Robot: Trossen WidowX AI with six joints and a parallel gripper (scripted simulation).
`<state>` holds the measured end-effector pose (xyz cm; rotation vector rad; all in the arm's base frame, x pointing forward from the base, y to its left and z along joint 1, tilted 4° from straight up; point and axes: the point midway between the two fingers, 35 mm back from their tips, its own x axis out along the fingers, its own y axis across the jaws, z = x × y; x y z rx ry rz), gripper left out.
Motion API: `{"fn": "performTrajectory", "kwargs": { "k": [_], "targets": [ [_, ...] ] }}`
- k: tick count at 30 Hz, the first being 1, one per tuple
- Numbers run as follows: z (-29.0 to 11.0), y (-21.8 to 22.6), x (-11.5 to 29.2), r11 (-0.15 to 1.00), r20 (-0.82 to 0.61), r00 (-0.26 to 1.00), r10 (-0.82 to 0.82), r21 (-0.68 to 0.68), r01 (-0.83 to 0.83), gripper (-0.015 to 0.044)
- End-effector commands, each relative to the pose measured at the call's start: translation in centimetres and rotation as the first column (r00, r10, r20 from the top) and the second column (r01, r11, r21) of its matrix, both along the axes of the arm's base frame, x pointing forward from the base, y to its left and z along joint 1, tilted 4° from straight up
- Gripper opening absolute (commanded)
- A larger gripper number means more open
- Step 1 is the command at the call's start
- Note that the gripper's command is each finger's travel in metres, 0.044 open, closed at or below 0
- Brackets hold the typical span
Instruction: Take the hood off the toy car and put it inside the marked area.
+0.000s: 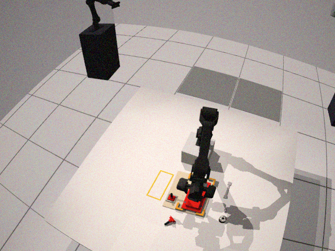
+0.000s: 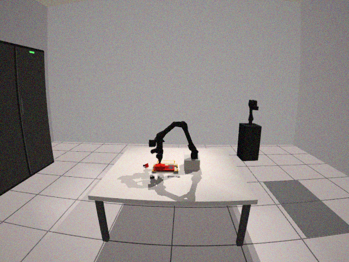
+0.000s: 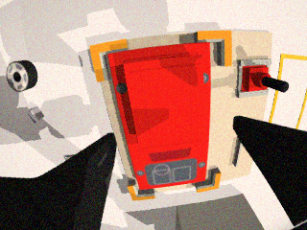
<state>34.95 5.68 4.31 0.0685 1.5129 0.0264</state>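
The red hood [image 1: 192,206] [image 2: 164,167] [image 3: 192,120] lies on the beige board [image 1: 177,181] [image 3: 223,110], between orange corner brackets. It has a grey panel [image 3: 175,172] at one end. My gripper [image 1: 196,192] [image 2: 160,161] [image 3: 176,130] points down above the hood, open and empty. In the wrist view the left fingertip appears beside the hood's left edge, and the right fingertip over bare board. The top view hides the fingertips behind the arm. The marked area [image 1: 154,182] [image 3: 294,57] is a yellow outline on the table beside the board, with nothing inside it.
A red block with a black lever [image 1: 171,198] [image 3: 254,79] stands on the board. A wheel [image 1: 222,219] [image 3: 20,77], a grey rod-like part [image 1: 227,190] and a red-black part [image 1: 170,220] [image 2: 145,165] lie around the board. The arm's grey base block [image 1: 189,146] [image 2: 192,165] is nearby.
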Motion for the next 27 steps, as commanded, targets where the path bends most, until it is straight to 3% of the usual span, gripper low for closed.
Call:
{"fn": "performTrajectory", "kwargs": {
  "k": [1,27],
  "targets": [
    [-0.4,0.1,0.1,1.0,0.002,1.0,-0.003,0.007,0.003,0.044],
    [-2.8,0.2,0.2,1.0,0.002,1.0,-0.003,0.007,0.003,0.044]
  ]
}}
